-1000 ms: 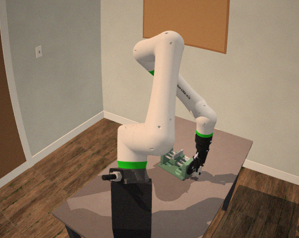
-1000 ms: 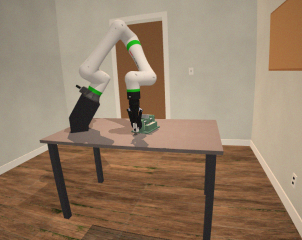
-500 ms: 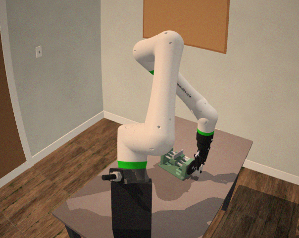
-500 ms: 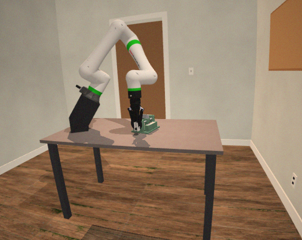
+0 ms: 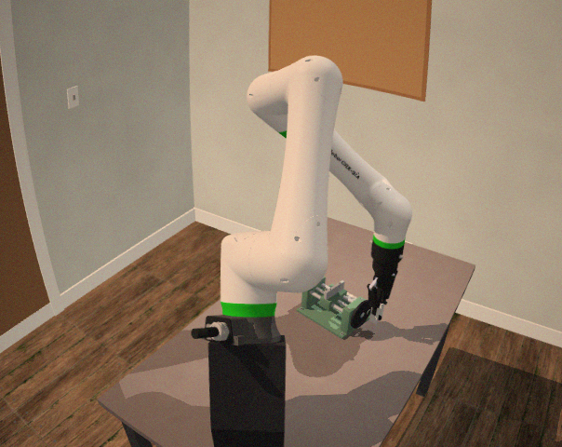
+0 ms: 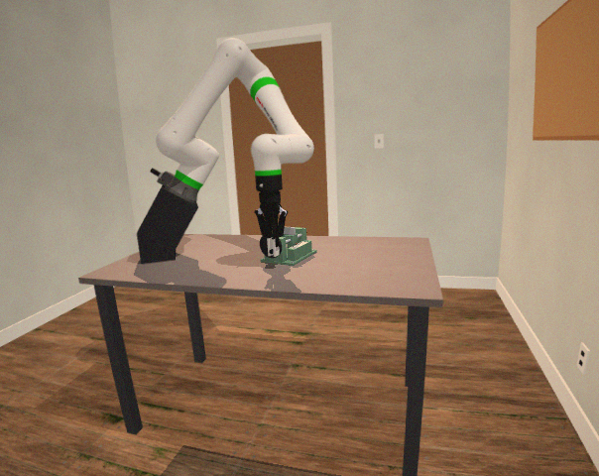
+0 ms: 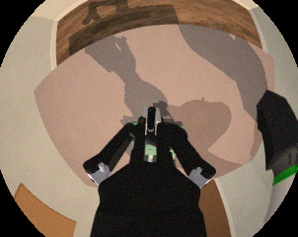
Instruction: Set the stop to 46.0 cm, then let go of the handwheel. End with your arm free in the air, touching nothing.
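A green stop fixture (image 5: 318,319) (image 7: 150,148) stands on the table, with metal rods running between its end plates. A light grey stop plate (image 5: 335,290) (image 6: 290,231) rides on the rods between the ends. The black handwheel (image 5: 359,315) (image 6: 263,247) is on the fixture's end face, on the gripper's side. My gripper (image 5: 377,311) (image 6: 273,248) (image 7: 151,113) points down just outside the wheel face, its fingers nearly together and shut on the handwheel's handle, which the fingers mostly hide. The scale reading is too small to make out.
The table (image 5: 440,274) (image 6: 361,271) bears the fixture and the arm's black pedestal (image 5: 247,389) (image 6: 164,230) (image 7: 279,129). The pedestal stands to the side of the fixture. The table's edge lies beyond the gripper, on the side away from the fixture.
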Controlling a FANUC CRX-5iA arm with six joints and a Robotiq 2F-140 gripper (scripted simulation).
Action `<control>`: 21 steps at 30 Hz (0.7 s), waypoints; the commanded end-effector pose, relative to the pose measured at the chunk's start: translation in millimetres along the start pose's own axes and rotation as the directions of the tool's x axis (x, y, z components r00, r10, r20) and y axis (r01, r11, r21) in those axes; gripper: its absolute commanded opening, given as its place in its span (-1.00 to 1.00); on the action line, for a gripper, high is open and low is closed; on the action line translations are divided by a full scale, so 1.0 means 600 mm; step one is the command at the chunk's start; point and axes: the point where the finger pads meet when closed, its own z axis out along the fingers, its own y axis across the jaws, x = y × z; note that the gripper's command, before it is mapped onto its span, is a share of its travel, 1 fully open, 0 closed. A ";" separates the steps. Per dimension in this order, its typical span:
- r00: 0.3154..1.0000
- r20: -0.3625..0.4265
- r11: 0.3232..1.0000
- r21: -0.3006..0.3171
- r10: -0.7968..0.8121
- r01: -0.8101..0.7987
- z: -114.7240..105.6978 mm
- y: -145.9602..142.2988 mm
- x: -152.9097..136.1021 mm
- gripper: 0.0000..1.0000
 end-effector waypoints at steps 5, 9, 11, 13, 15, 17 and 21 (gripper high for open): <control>1.000 0.000 1.000 0.000 0.000 0.000 -0.015 -0.002 0.000 -0.92; 1.000 0.000 1.000 0.000 0.000 0.000 -0.019 -0.002 0.000 -0.92; 1.000 0.000 1.000 0.000 0.000 0.000 -0.024 -0.001 0.000 -0.92; 1.000 0.000 1.000 0.000 0.000 0.000 -0.028 0.000 0.000 -0.92; 1.000 0.000 1.000 0.000 0.000 0.000 -0.032 0.001 0.000 -0.92; 1.000 0.000 1.000 0.000 0.000 0.000 -0.036 0.003 0.000 -0.92; 1.000 0.000 1.000 0.000 0.000 0.000 -0.045 0.007 0.000 -0.92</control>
